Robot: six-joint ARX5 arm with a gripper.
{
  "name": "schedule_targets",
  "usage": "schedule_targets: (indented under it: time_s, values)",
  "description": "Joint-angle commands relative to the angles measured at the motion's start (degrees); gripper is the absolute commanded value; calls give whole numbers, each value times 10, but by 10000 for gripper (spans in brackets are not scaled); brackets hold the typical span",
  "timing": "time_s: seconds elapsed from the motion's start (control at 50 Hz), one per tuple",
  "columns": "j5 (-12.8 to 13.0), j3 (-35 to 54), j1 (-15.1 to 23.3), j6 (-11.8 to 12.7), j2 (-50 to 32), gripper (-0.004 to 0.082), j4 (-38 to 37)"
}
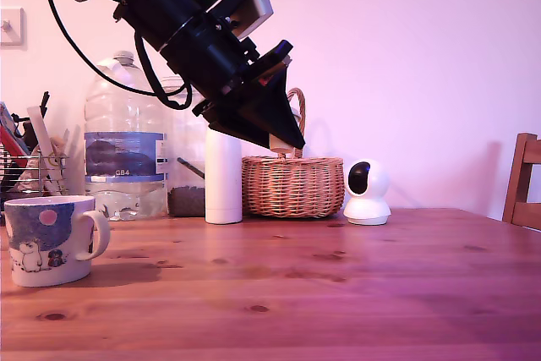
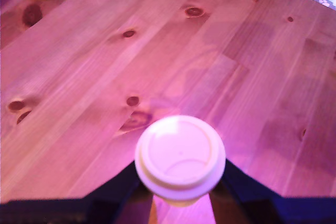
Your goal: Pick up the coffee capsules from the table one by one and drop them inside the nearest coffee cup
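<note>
My claw hangs high over the table, pinching what looks like a capsule; released here it would miss the coffee cup, well apart at the exterior view's left.

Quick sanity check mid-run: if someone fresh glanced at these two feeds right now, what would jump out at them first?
First the black gripper, raised high above the table near the top of the exterior view, in front of the white bottle and wicker basket. In the wrist view a pale coffee capsule fills the foreground, clamped between the jaws. The coffee cup stands at the exterior view's far left.
</note>
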State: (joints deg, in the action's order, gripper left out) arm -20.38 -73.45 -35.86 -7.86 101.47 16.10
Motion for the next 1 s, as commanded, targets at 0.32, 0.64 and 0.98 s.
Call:
schedule_targets:
  time_s: [0.32,0.64,0.98]
  values:
    - [29,67,7,-4,-78,201,-15]
    - [44,132,27,6,-141,201,-32]
    - [63,214,54,35,-217,201,-57]
